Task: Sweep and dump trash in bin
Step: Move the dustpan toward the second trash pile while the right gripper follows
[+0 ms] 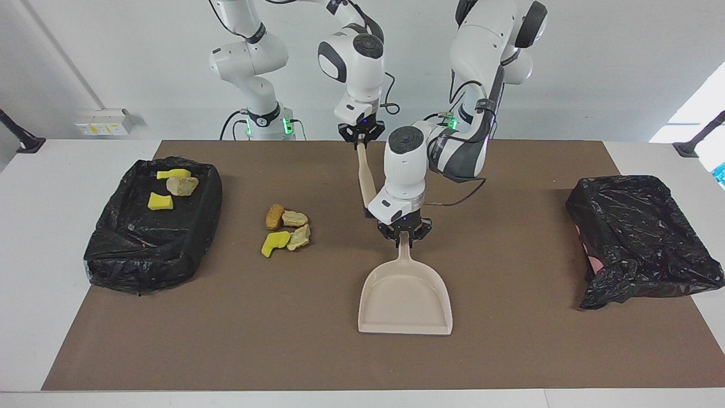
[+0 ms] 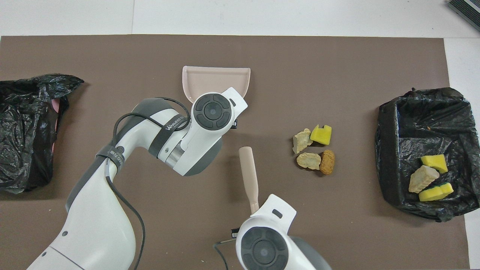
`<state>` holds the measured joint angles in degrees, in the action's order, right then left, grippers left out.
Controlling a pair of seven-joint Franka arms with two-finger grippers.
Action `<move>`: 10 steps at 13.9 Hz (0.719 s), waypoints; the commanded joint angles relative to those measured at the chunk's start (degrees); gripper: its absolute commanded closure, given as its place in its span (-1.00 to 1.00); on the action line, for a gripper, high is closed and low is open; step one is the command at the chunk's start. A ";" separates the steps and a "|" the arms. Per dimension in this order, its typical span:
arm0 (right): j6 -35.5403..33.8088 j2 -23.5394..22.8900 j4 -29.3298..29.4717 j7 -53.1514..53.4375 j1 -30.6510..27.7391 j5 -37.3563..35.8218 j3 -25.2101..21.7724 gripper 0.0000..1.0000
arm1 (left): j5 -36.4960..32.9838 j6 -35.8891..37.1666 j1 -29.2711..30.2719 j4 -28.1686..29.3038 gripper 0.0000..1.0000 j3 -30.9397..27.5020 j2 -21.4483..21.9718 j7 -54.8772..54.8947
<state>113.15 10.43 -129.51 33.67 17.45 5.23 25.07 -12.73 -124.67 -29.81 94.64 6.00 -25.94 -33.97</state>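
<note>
Listing what I see: left gripper pinching the dustpan by its handle; right gripper pinching the brush by its top, brush hanging over the mat; loose trash toward the right arm's end, beside the bin holding more pieces.

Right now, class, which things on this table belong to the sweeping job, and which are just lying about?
Job:
- heap of yellow sponge and tan crumbly chunks
- beige plastic dustpan, in left hand
- beige brush, in right hand
- black-lined bin holding trash

Lying about:
- crumpled black plastic bag
- brown mat
</note>
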 commanded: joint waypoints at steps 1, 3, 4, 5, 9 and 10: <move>-2.75 4.07 -1.80 -4.65 -7.92 -2.23 0.50 1.00 | -1.42 0.91 0.02 -1.21 1.00 -0.99 1.67 -0.31; -2.67 3.47 -1.80 -4.58 -13.37 -6.79 0.50 1.00 | -1.51 1.61 1.68 -1.30 1.00 -0.99 3.78 1.17; -2.32 3.03 -1.80 -5.10 -16.27 -8.47 0.50 1.00 | -1.42 2.58 2.04 -1.30 1.00 -0.99 4.66 3.18; -2.23 2.33 -1.80 -7.02 -18.39 -10.49 0.59 1.00 | -1.33 3.80 2.13 -1.30 1.00 -1.08 5.11 5.47; -1.01 2.23 -3.81 -17.03 -26.92 -15.95 0.50 1.00 | -1.42 8.20 2.92 -1.22 1.00 -1.25 6.51 18.10; -0.74 2.23 -4.08 -20.01 -29.29 -16.13 0.59 1.00 | -1.33 9.78 3.01 -1.13 1.00 -1.34 6.78 23.10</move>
<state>110.72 11.98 -132.02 18.67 -7.72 -9.36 24.78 -13.00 -117.83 -27.24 92.93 4.64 -20.70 -18.30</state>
